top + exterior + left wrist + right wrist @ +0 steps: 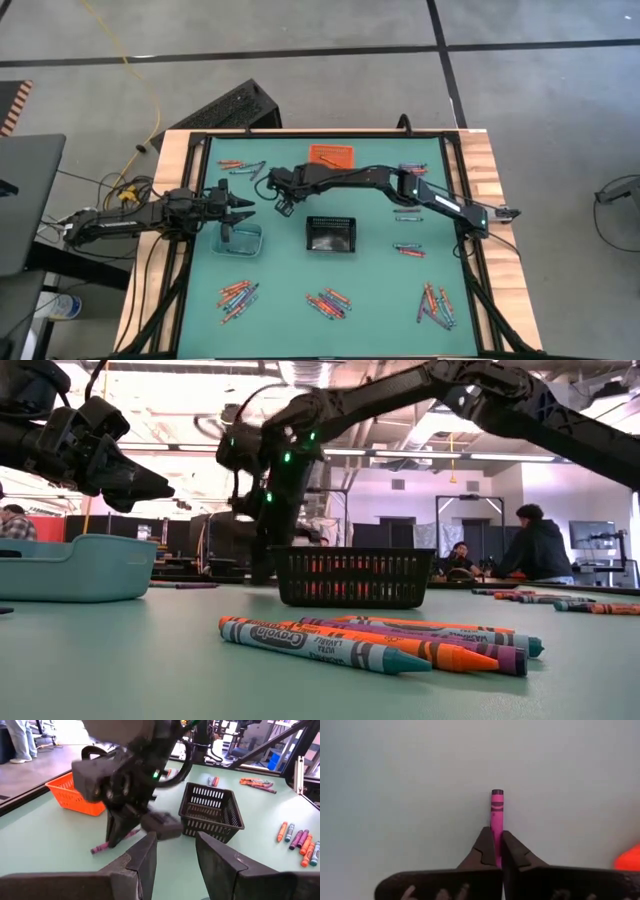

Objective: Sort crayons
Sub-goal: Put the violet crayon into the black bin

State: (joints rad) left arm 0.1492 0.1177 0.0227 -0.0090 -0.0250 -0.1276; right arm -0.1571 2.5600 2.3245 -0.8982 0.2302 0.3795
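Groups of crayons lie on the green mat: far left (240, 165), near left (237, 293), near middle (327, 302), near right (435, 303). My right gripper (496, 834) reaches across to the mat's middle left (283, 203) and is shut on a pink crayon (497, 810), whose end sticks out below the fingers in the left wrist view (100, 848). My left gripper (175, 855) waits open at the table's left (245, 205), above the teal bin, with nothing between its fingers. My right gripper pinches the pink crayon between its two fingertips (487, 837), on the wrapped sides (497, 824) back from the flat end (497, 792). The fingers slant down from the table's right. The crayon runs on beyond the tips, low over the mat; I cannot tell whether it rests there.
An orange bin (332, 155) stands at the far middle, a black mesh bin (332, 233) in the centre, a teal bin (240, 238) near my left gripper. More crayons lie at the right (410, 250) and far right (413, 170). People sit beyond the table (535, 545).
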